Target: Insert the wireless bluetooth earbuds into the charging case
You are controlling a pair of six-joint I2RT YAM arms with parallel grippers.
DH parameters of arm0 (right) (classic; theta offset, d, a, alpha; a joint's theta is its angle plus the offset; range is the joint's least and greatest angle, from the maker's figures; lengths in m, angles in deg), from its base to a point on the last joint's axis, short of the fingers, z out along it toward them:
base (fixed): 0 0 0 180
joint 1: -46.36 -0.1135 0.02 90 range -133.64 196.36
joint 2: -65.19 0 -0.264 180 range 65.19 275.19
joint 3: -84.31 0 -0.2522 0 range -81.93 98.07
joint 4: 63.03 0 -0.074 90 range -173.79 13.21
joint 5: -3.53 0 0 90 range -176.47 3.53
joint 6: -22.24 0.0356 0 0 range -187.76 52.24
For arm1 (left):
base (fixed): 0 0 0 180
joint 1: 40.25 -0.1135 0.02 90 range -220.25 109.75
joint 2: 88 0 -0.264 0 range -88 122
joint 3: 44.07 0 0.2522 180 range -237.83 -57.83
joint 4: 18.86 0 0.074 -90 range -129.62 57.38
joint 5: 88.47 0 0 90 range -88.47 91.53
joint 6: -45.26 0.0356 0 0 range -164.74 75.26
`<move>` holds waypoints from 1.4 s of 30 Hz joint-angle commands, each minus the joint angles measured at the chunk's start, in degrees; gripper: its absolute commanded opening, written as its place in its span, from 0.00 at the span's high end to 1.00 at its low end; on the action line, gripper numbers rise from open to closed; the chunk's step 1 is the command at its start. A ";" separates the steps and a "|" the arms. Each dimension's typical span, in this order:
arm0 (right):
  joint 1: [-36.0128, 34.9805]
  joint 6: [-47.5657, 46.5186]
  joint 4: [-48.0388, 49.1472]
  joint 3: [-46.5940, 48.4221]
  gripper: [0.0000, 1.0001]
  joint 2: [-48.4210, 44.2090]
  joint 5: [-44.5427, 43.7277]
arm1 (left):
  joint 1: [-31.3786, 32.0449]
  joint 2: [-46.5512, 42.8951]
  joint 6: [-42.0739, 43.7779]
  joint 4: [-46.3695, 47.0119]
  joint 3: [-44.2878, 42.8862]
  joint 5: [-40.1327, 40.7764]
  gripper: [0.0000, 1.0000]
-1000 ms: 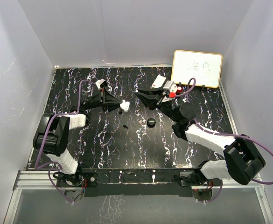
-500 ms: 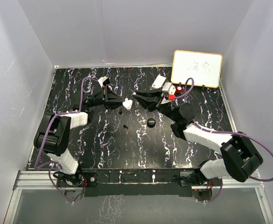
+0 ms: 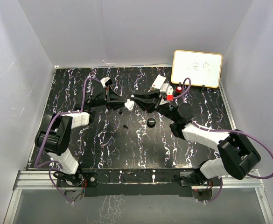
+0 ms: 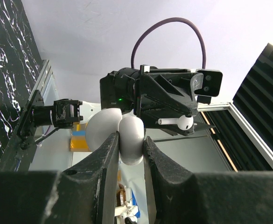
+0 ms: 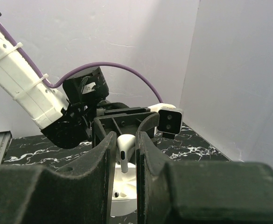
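Observation:
My left gripper (image 4: 130,140) is shut on an open white charging case (image 4: 131,133), held above the table's middle rear (image 3: 127,103). My right gripper (image 5: 125,137) is shut on a white earbud (image 5: 125,146), stem pointing down, just above the case's open cavity (image 5: 122,196). In the left wrist view the same earbud (image 4: 178,122) shows between the right fingers, close to the case. From above, the two grippers (image 3: 123,103) (image 3: 133,98) meet tip to tip. A tiny black earbud (image 3: 126,126) lies on the table in front of them.
A round black puck (image 3: 150,122) sits on the black marbled table (image 3: 103,149) just right of the loose black earbud. Another small dark piece (image 3: 120,112) lies under the left gripper. A whiteboard (image 3: 196,68) stands at the back right. Grey walls enclose the table.
The left gripper has carried the case only slightly to the right. The right gripper has brought the white earbud leftward, until the two meet.

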State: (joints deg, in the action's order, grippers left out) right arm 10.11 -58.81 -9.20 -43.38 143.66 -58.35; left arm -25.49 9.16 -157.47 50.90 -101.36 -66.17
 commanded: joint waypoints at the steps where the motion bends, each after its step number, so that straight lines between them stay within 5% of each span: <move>1: 0.17 0.09 3.51 0.24 1.00 0.17 1.46 | 0.27 -0.91 -0.92 18.75 -1.68 0.91 1.00; 42: 0.19 -0.60 2.92 -0.49 1.00 3.13 3.52 | 0.86 -2.99 -1.09 17.81 -2.26 0.83 1.00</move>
State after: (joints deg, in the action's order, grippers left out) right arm 10.11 -58.68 -9.11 -43.95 146.35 -54.99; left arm -25.03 9.10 -157.51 50.90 -101.36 -65.91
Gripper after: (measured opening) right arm 0.181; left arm 0.221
